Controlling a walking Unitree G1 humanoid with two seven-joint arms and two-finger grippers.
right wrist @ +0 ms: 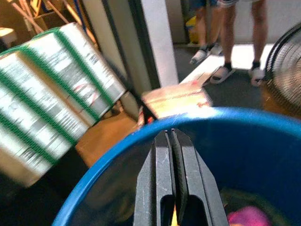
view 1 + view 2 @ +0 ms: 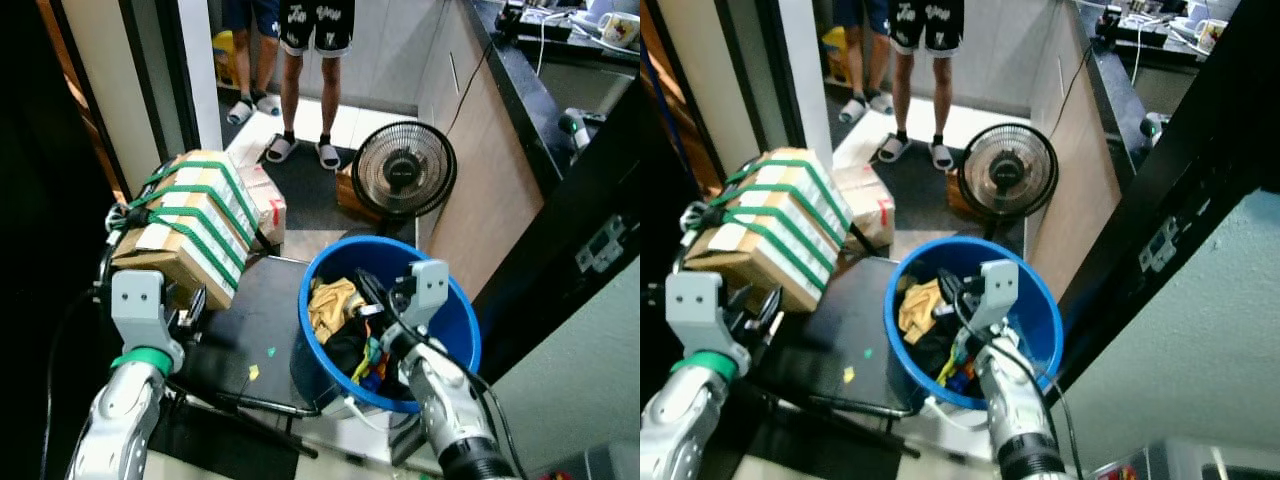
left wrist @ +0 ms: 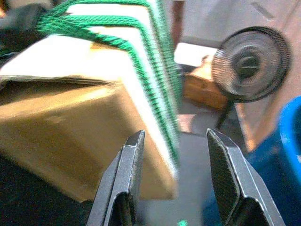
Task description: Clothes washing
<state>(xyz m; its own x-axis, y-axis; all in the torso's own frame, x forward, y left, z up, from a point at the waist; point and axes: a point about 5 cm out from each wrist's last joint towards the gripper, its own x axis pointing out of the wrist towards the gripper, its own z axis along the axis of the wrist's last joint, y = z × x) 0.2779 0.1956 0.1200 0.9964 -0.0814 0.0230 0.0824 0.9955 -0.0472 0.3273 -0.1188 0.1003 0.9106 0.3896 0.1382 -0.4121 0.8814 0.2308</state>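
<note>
Blue laundry tub [image 2: 455, 330] on the floor, holding mixed clothes [image 2: 335, 305]. Right gripper [image 2: 368, 292] reaches into the tub, fingers pressed together. Left gripper [image 3: 175, 181] hovers beside the green-strapped cardboard box [image 2: 190, 225], jaws apart, empty. Floor fan [image 2: 403, 170] and two standing people [image 2: 300, 60] behind.

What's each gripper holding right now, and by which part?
Nothing visibly held. The right gripper is shut over the blue bucket, with nothing seen between its fingers. The left gripper is open and empty beside the strapped cardboard box.
</note>
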